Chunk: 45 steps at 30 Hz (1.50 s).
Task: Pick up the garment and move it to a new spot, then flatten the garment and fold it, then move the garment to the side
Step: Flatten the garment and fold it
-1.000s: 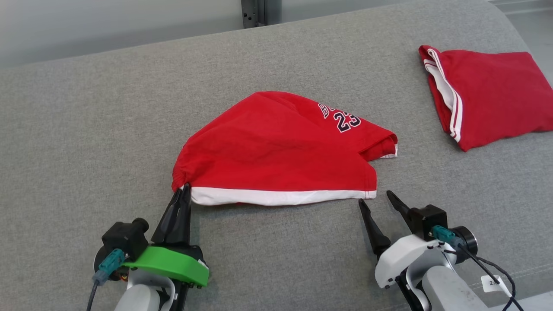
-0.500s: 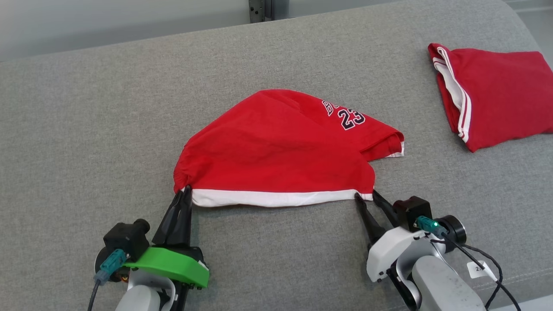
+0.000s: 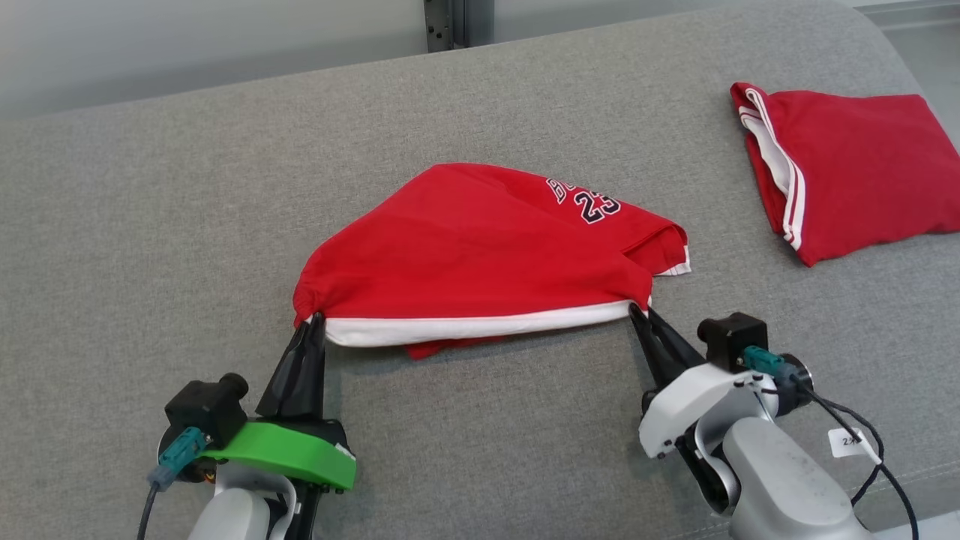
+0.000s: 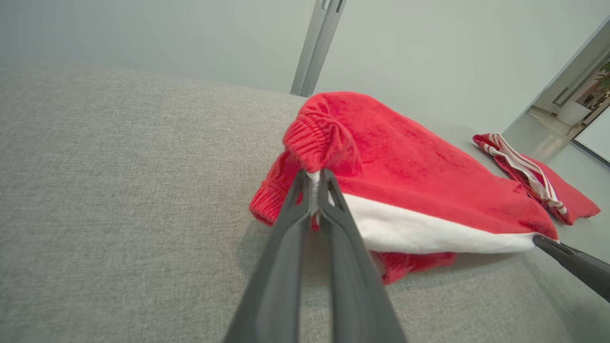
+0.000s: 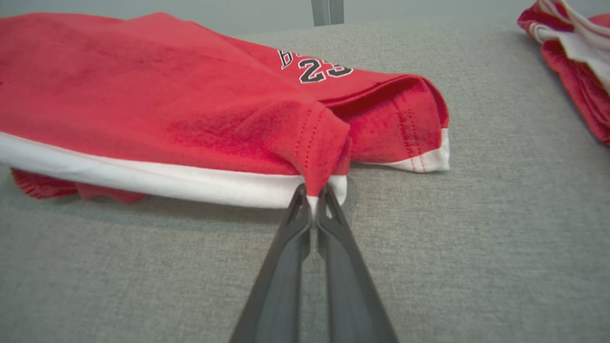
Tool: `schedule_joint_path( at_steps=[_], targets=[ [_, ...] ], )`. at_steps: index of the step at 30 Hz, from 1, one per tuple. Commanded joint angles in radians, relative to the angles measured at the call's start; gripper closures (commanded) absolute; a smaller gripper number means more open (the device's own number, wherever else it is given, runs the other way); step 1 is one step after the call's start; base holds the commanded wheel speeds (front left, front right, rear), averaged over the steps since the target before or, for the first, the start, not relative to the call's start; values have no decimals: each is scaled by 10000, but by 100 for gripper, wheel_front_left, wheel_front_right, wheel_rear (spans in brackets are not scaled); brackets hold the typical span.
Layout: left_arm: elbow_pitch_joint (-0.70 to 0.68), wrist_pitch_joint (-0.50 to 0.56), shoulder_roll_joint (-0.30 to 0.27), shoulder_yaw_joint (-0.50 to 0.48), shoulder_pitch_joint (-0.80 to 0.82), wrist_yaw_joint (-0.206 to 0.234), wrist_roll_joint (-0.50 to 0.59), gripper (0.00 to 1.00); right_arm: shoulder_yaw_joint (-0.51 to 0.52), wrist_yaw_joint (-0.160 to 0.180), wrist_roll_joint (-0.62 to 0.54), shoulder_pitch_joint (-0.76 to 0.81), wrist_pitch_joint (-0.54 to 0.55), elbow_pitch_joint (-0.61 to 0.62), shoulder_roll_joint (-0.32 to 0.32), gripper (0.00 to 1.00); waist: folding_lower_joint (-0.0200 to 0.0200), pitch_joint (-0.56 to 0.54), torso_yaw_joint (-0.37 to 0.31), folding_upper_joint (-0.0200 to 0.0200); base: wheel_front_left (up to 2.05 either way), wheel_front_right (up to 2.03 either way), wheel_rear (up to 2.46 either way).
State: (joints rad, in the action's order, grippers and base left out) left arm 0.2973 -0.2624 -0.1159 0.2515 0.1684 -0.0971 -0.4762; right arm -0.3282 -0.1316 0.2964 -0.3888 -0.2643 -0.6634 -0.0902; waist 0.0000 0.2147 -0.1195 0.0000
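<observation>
We hold the red garment (image 3: 480, 255) by its white-banded near edge. Our left gripper (image 3: 316, 318) is clamped on the gathered left corner, and our right gripper (image 3: 636, 309) is pinched tight on the right corner. The garment lies rumpled near the middle of the grey cushion (image 3: 150, 225), its band looking slightly lifted, with a red fold showing beneath. We judge this to be the pick-up step: both grips are made, the carry not yet done. The next move calls for raising both corners together with the band kept taut. Open room lies toward the cushion's left and near edges. A folded red garment (image 3: 847, 180) sits by the far right corner, well apart.
</observation>
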Motion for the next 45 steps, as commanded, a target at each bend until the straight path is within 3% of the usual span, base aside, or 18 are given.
schedule_joint_path(
  at_steps=[1,9,17,25,30,37,45],
  targets=[
    [-127,-28,-26,-85,57,-45,-56,100,50,19,165,12,2,323,-125,100,0,-160,-43,0,0,0,0],
    [-1439,301,-19,-189,-31,-199,-1065,100,175,17,1815,375,1,2963,-857,100,0,-901,-107,0,0,0,0],
    [-4194,1795,-464,-314,213,-229,-2366,100,996,17,2656,598,374,6056,-1604,100,0,-1684,-94,0,0,0,0],
    [-6815,3946,-1176,-331,1291,215,-2911,100,1985,16,3211,500,1565,8975,-1502,100,0,-2243,-80,0,0,0,0],
    [-7480,5150,-1501,-190,2149,518,-3091,100,2704,14,3237,172,2332,10093,-1389,100,0,-2138,-69,0,0,0,0],
    [-6430,6260,-1761,-301,3725,793,-3326,100,2831,11,3198,-1020,3128,9785,-1141,100,0,-1090,-110,0,0,0,0],
    [-3090,6226,-1944,-450,7602,735,-2354,100,2442,11,2057,-5097,2600,6587,-555,100,0,1029,-357,0,0,0,0]
  ],
)
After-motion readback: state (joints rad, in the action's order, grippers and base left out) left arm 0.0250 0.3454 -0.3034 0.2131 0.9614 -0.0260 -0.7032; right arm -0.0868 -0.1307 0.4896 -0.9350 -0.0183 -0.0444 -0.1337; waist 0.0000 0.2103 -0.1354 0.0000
